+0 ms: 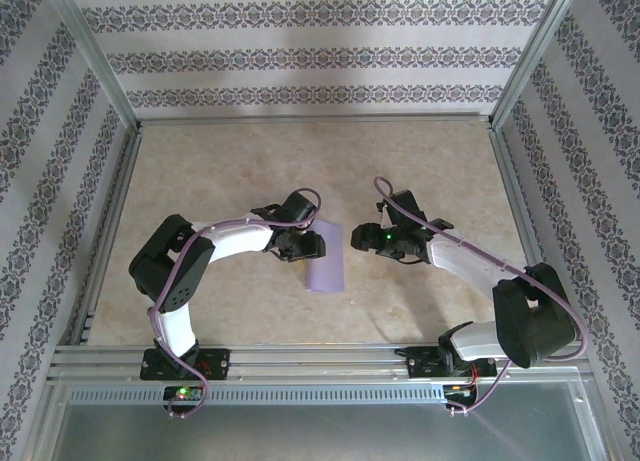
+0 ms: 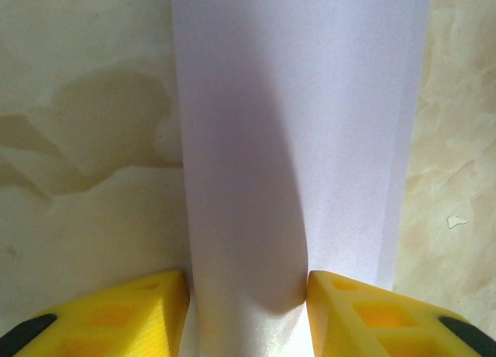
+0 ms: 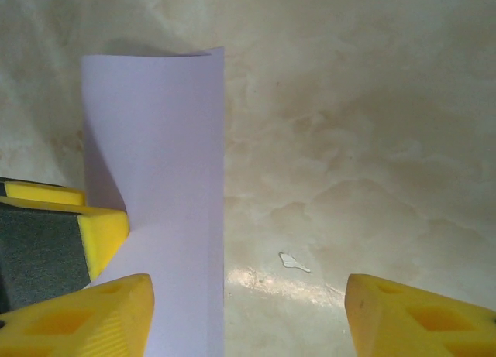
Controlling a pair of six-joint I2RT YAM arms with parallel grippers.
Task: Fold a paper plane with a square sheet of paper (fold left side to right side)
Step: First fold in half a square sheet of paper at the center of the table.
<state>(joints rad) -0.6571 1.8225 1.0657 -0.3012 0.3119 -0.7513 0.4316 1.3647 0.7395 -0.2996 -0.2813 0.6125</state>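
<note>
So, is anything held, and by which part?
Right gripper: open, empty. Left gripper rests on the purple paper at its left edge; whether it grips cannot be told.

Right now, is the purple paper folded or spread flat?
Folded: the purple paper lies as a narrow strip, two layers showing at its edge.

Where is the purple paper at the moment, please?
In the top view, the purple paper lies mid-table between the left tool and the right tool, closer to the left.

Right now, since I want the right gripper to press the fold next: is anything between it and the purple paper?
Nothing visible. The open right gripper sits at the edge of the folded paper; the left gripper straddles its far side.
</note>
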